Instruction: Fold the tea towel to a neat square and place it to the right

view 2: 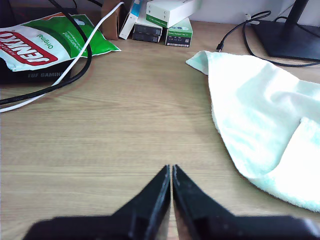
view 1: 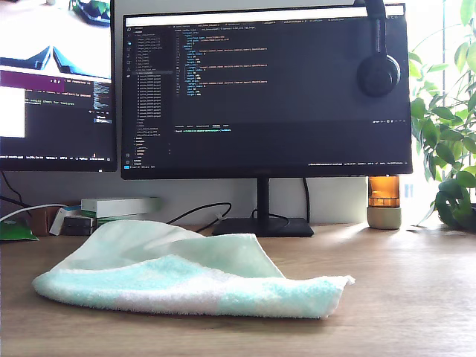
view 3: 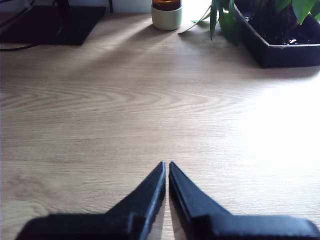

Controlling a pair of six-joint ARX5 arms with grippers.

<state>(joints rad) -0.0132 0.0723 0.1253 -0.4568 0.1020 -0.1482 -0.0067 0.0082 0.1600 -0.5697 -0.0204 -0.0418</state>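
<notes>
1. The towel [view 1: 186, 271] lies on the desk [view 1: 401, 297], in front of the monitors and toward the exterior view's left.
2. It is soft and fluffy, with pale mint and white checks.
3. It is folded over loosely, not flat. One corner sticks out toward the exterior view's right.
4. My first gripper [view 2: 171, 172] is above bare wood. Its jaws are pressed together, tip to tip, and they hold nothing.
5. In the first wrist view the towel [view 2: 265, 125] is near that gripper but not touching it.
6. My second gripper [view 3: 166, 168] is also above bare wood. Its jaws are closed too, with only a thin line between them, and they hold nothing.
7. No towel shows in the second wrist view.
8. Neither gripper shows in the exterior view.
9. Behind the towel stands a big dark monitor [view 1: 260, 89] on a black foot [view 1: 262, 227]. A second monitor [view 1: 56, 82] is at the exterior view's left.
10. Headphones [view 1: 378, 71] hang on the big monitor's top corner.
11. Some small boxes [view 1: 104, 212] sit behind the towel, near the wall.
12. A green bag [view 2: 47, 42] and some cables [view 2: 75, 65] lie beside the boxes.
13. A small amber lamp [view 1: 384, 202] and a leafy plant [view 1: 446, 126] stand at the exterior view's right.
</notes>
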